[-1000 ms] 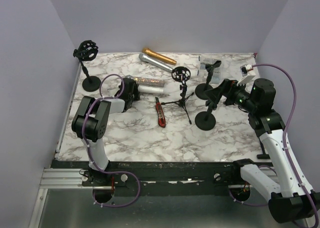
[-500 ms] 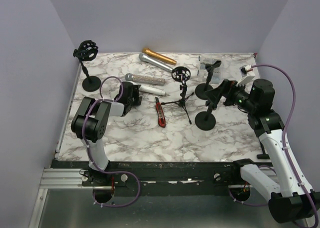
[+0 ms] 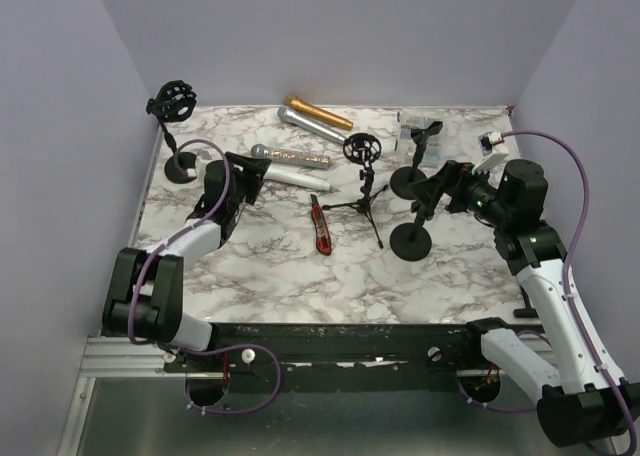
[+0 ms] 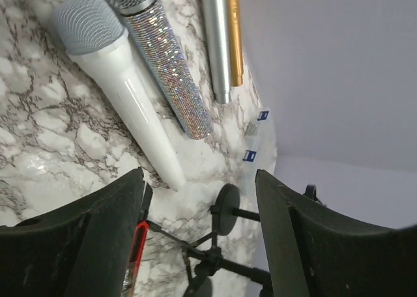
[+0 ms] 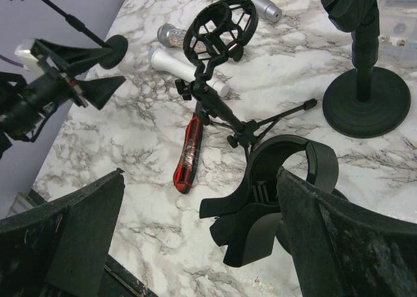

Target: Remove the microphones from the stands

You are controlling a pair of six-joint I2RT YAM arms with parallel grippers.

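Marbled bench (image 3: 280,266) between lilac walls: the white microphone (image 3: 285,177) lies flat on it, just ahead of the left tool (image 3: 250,173), whose fingers (image 4: 111,232) stand apart and clear of it (released, gripping nothing). A glittery microphone (image 3: 290,157) lies right alongside. On the right, the right tool (image 3: 437,188) gapes wide beside the black stand (image 3: 412,238) and its clip.
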